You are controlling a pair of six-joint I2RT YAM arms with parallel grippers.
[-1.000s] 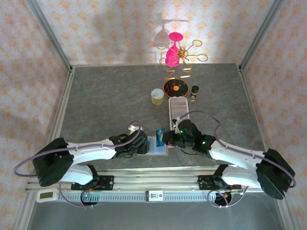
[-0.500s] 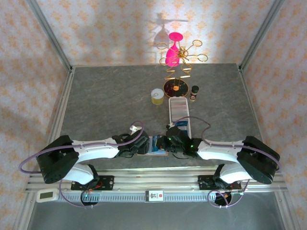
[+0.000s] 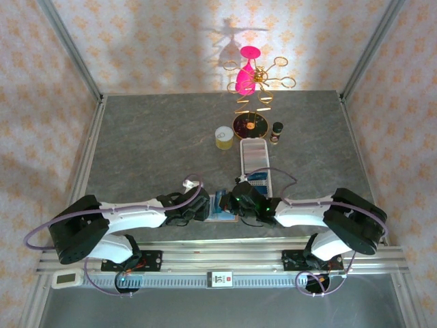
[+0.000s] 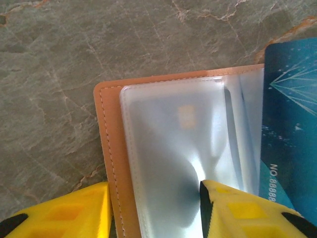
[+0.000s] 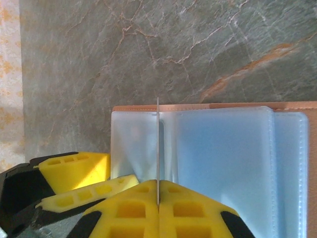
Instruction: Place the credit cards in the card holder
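I have the right tool (image 5: 157,201) clamped on a blue credit card (image 4: 290,124), which stands on edge over the open tan card holder (image 4: 105,148). The holder lies flat on the table (image 4: 49,74), near its front. The left tool (image 4: 153,210) has its jaws apart, straddling the holder's stitched edge and clear sleeve (image 4: 173,148).

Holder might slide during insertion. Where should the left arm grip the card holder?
The card holder's stitched left border, from the robot's left: it lies open flat, that border juts past the sleeves, and the blue card is on the other side.
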